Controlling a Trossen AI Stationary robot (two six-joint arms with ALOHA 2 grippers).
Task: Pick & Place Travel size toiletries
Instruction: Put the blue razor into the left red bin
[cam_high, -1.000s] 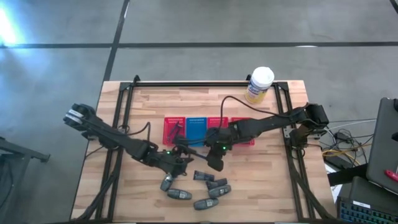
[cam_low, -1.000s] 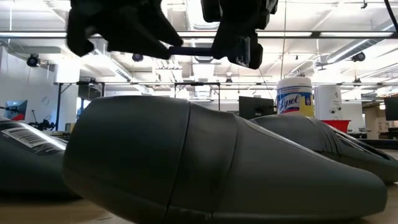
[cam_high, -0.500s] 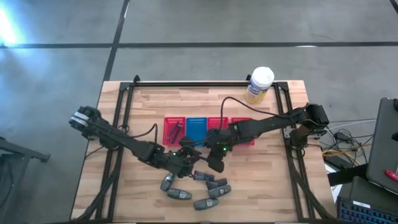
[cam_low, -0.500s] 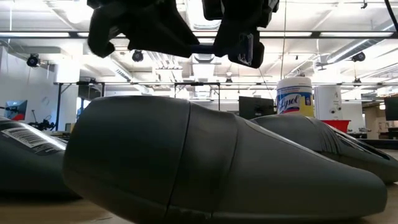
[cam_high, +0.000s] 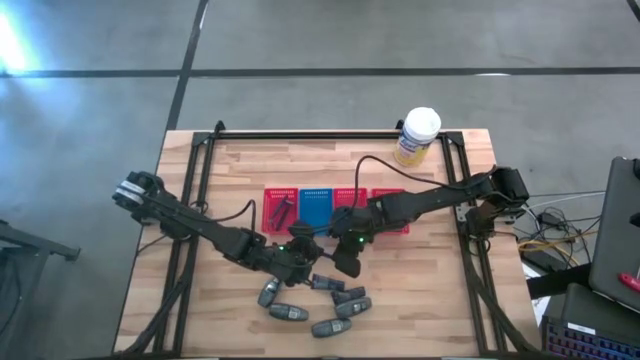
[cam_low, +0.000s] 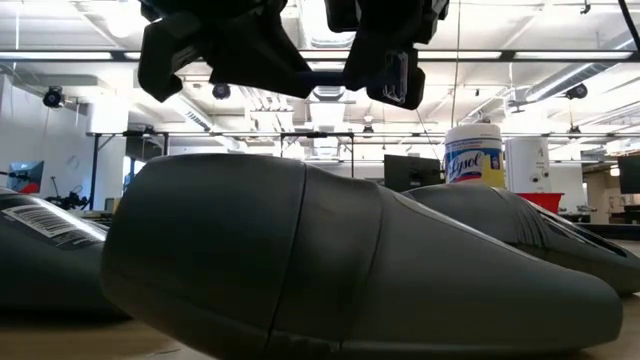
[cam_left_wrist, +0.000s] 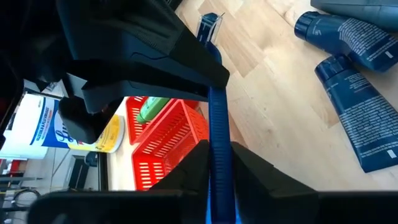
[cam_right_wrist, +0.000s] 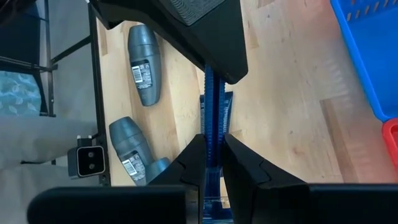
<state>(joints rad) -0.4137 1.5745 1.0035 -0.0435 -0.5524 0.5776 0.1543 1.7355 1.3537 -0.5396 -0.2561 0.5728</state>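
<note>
Mid-surface, above the wood: both claws meet on one thin blue razor (cam_left_wrist: 217, 134). Right claw (cam_right_wrist: 211, 158) pinches one end; left claw (cam_left_wrist: 219, 163) is pressed onto the other. Reads as a handover between arms, likely so the razor reaches the red basket (cam_high: 279, 207). Grey oval bottles (cam_high: 318, 308) lie near. The razor's head is in view; which claw bears the load is unclear.

Bright ceiling strip lights (cam_low: 480, 55), floor glare (cam_high: 12, 40), blurred foreground bottle (cam_low: 330, 270)
</note>
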